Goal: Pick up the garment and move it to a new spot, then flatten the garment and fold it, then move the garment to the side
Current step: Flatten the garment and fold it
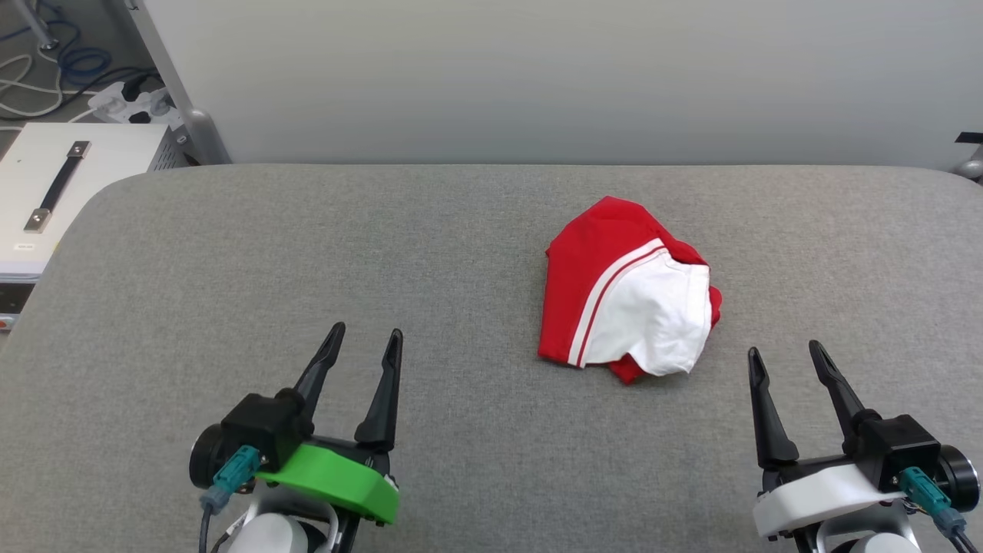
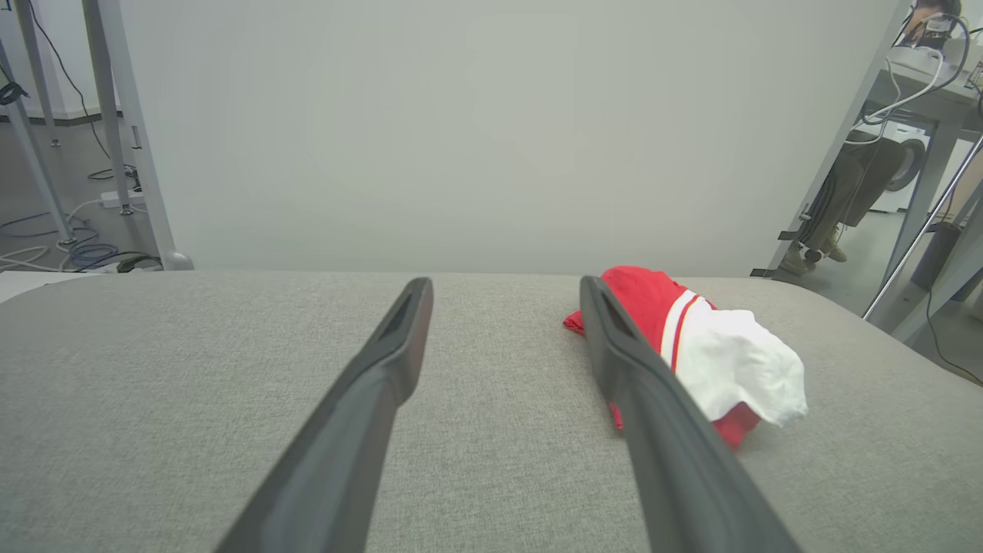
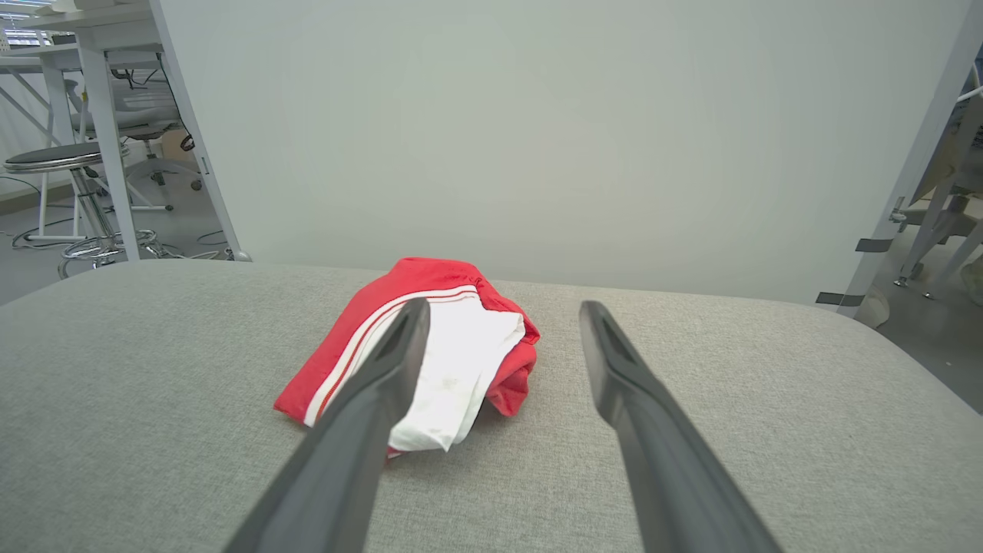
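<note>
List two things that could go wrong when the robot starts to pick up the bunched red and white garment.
1. The garment lies bunched with its white sleeve on top; a pinch may catch only that layer, so it lifts as a lump.
2. It lies nearer the right gripper than the left gripper; reaching together, they might crowd each other.

I looked over a grey fabric-topped table [image 1: 307, 253], a plain pale partition [image 1: 537, 77] stood behind it, a white cabinet [image 1: 92, 153] with a black handle sat at my left, cables [image 1: 81, 61] trailed across the floor, a stool [image 3: 46, 157] stood beyond
</note>
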Available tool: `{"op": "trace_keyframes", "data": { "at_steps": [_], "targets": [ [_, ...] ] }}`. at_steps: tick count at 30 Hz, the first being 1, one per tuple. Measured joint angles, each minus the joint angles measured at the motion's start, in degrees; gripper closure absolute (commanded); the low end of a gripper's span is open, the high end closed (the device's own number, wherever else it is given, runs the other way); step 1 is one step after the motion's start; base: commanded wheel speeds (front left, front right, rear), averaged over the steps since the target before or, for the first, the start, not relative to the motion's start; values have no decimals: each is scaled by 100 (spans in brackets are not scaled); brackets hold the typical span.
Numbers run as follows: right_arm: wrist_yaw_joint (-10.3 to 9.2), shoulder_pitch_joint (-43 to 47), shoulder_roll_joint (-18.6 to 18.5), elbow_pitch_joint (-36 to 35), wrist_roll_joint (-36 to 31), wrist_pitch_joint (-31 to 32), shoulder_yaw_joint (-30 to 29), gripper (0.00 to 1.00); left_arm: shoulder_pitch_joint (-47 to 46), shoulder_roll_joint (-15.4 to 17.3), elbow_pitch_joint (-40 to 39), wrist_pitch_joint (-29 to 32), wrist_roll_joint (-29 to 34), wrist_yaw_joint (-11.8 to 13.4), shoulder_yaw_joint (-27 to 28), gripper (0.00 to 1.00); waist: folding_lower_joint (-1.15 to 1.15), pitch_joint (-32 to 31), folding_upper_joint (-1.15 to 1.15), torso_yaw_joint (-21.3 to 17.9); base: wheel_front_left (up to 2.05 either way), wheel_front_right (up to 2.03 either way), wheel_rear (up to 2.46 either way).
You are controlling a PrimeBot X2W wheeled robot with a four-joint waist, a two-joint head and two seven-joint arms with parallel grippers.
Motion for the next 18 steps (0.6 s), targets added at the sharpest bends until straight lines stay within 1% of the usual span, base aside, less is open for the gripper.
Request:
{"op": "trace_keyframes", "data": {
  "at_steps": [1,5,8,12,18],
  "targets": [
    [0,2,0,1,0,0,2,0,86,-82,-90,0,157,-12,113,0,0,4,0,16,0,0,0],
    [0,4,0,40,2,1,1,0,243,-355,-207,-1,452,-178,415,0,0,42,0,46,0,0,0],
    [0,11,0,63,2,1,-2,0,276,-459,-211,-1,563,-254,530,0,0,38,0,52,0,0,0],
    [0,20,0,92,3,0,0,0,330,-536,-193,0,623,-304,612,0,0,27,0,45,0,0,0],
    [0,20,0,110,23,0,-14,0,333,-566,-199,0,726,-322,514,0,0,-2,0,37,0,0,0]
  ]
}}
